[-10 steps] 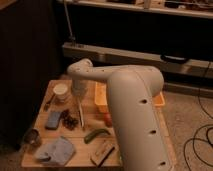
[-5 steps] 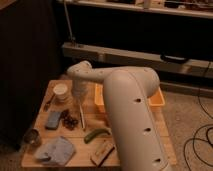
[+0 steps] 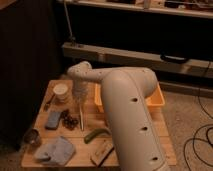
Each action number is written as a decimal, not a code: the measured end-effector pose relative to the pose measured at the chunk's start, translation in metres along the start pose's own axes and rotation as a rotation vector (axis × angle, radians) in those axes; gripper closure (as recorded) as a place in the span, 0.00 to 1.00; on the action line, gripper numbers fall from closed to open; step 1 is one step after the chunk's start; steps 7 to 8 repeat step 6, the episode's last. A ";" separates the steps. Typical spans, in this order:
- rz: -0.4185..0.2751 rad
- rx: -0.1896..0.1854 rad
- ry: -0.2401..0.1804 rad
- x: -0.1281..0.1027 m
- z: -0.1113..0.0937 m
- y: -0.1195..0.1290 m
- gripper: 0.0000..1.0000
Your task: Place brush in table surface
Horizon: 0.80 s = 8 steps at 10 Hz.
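My gripper is over the left-middle of the light wooden table surface, at the end of the white arm that reaches in from the lower right. It is open above the brush. The brush is below the fingers, its thin pale handle pointing down at the table. The handle's lower tip is close to the planks, beside a dark cluster of small round things. I cannot tell whether the tip touches the wood.
An orange-yellow tub stands at the back right, partly hidden by the arm. Also on the table are a white cup, a blue sponge, a green curved vegetable, a wooden block brush, a blue-grey cloth and a metal can.
The arm's large link is in about the same place and covers about as much of the tub. The gripper has stayed over the left-middle of the table and has opened, with the brush below it.
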 end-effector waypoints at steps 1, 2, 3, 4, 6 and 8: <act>0.002 0.000 -0.001 0.000 -0.001 0.000 0.20; 0.006 0.000 -0.001 0.000 -0.001 -0.003 0.20; 0.005 0.001 -0.004 0.001 -0.003 -0.005 0.20; 0.005 0.007 -0.019 0.000 -0.008 -0.004 0.20; 0.014 0.006 -0.064 -0.001 -0.026 -0.006 0.20; 0.014 0.006 -0.064 -0.001 -0.026 -0.006 0.20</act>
